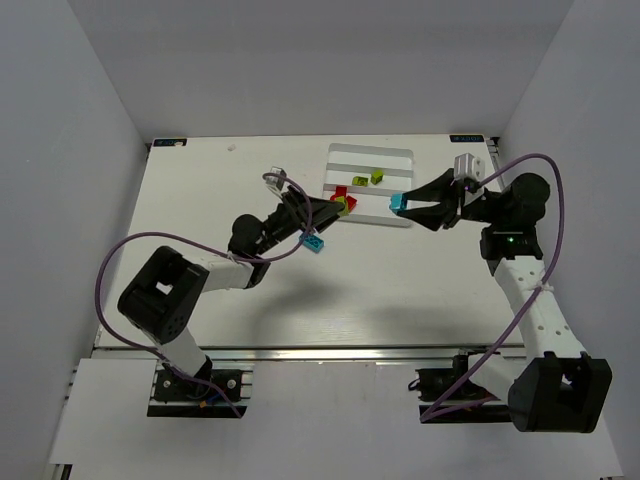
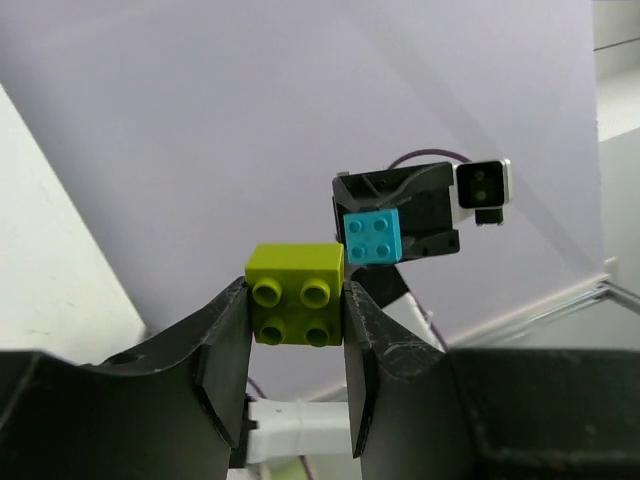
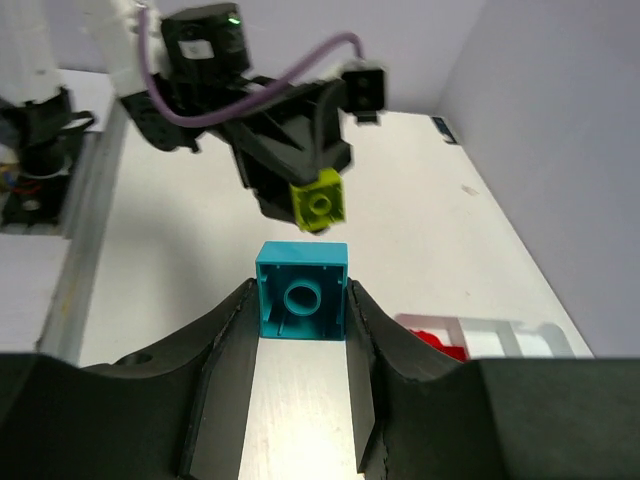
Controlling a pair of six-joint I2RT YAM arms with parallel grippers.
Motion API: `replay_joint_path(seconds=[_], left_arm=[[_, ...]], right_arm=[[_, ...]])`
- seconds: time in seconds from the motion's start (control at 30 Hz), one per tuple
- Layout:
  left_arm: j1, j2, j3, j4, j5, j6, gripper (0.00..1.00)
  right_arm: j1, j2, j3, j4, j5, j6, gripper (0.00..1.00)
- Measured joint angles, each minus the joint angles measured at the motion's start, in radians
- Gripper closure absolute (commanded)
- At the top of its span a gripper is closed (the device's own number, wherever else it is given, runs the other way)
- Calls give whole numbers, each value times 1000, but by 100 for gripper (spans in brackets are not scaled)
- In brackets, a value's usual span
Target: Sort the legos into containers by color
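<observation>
Left gripper [image 2: 295, 318]: clamped on a yellow-green brick [image 2: 294, 294], pads on two opposite side faces, four studs facing its wrist camera.

Right gripper [image 3: 302, 312]: clamped on a cyan brick [image 3: 302, 291], hollow underside with one round tube facing its camera.

Both bricks are held clear of the table. The claws point at each other, near together, along the near side of the white tray [image 1: 400, 158]. Red pieces [image 1: 340, 192] sit at the tray's left end. A yellow-green piece [image 1: 376, 178] lies in a middle lane. A loose cyan piece [image 1: 315, 243] lies on the table beside the left arm.

Risks, my judgement: the fingertips may clash if both arms advance together. Smooth, glossy faces may let a brick pivot out of its grip. A release over a ridge may tip the brick into the wrong lane.
</observation>
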Motion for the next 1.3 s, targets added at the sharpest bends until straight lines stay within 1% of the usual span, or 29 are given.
replay_joint_path(seconds=[0.07,0.13,0.17,0.2,0.33,0.4,0.5,0.57,0.63,0.7,0.8,0.93,1.03,1.13,1.3], left_arm=[[28,-5,1,-17,22,40,100],[44,-24,21,-107,50,127,100],[47,-37,45,-179,61,198,100],[47,-52,82,-285,71,278,100],[31,-87,318,-776,18,660,100],[29,-102,381,-922,-15,795,100],[32,-106,428,-1091,-82,945,100],[34,-51,502,-1203,-122,1020,100],[36,53,618,-1281,-159,1077,100],[37,166,738,-1337,-188,1114,100],[38,300,867,-1409,-218,1151,100],[38,405,962,-1469,-255,1186,100],[38,444,998,-1480,-277,1210,100],[38,459,1003,-1461,-295,1235,100],[38,473,1004,-1384,-311,1254,100]], right_arm=[[-5,3,18,-72,53,-44,100],[-5,21,53,-161,144,-91,100],[-4,38,76,-201,197,-111,100],[-3,58,97,-237,251,-127,100],[5,186,189,-372,503,-156,100],[12,277,249,-438,622,-156,100],[24,430,352,-516,785,-138,100],[31,519,404,-550,870,-125,100],[36,590,439,-572,935,-110,100],[43,667,504,-600,990,-97,100],[55,834,694,-646,1064,-69,100],[62,1020,900,-660,1114,-30,100],[66,1139,1024,-689,1129,-4,100],[68,1234,1123,-704,1132,23,100],[72,1343,1231,-721,1137,55,100]])
